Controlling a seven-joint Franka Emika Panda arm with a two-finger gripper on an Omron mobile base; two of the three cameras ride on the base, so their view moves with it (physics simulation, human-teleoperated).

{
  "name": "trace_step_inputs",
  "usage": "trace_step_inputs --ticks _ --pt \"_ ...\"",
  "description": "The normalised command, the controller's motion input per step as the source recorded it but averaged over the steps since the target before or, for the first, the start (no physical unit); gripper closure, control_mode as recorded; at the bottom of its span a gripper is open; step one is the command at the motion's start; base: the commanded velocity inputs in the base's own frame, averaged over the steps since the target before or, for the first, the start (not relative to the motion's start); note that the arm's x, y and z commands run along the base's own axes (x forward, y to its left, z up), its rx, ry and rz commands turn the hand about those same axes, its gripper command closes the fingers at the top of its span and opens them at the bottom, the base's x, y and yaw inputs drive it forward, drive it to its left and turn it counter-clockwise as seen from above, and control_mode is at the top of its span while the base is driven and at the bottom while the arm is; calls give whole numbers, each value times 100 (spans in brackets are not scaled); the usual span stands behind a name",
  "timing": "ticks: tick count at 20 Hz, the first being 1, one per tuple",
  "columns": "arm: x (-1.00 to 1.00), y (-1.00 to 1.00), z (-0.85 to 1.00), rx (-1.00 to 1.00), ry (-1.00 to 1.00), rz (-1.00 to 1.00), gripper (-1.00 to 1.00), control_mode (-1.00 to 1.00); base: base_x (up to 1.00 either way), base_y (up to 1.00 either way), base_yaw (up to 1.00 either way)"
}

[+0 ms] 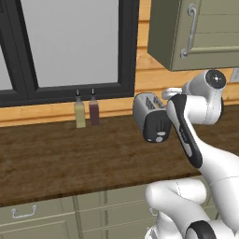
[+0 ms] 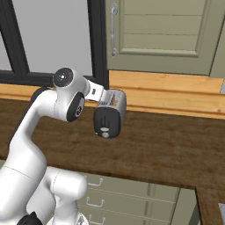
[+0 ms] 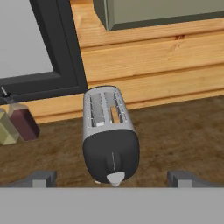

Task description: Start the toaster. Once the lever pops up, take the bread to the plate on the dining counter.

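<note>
Toaster [image 3: 109, 135] is seen standing on the dark wood worktop [image 1: 56, 158], right of two slim bottles [image 1: 87, 109], with bread [image 3: 115, 114] sunk in one slot. Gripper [image 3: 111, 178] is held released, fingertips [image 3: 43, 178] spread wide before the toaster's dark near end.

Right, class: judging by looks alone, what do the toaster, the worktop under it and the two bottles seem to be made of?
Toaster: probably brushed metal, from its silver-grey sheen; the dark end panel looks like matte plastic.
Worktop: dark wood, from its visible grain.
Two bottles: maybe glass or plastic, one yellowish, one dark red; the look leaves it open.
</note>
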Motion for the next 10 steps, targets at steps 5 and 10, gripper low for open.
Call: trace_step_inputs --ticks 5,10 --pt "0 0 0 0 0 0 -100 -100 0 0 0" --pt "0 0 0 0 0 0 -100 -100 0 0 0"
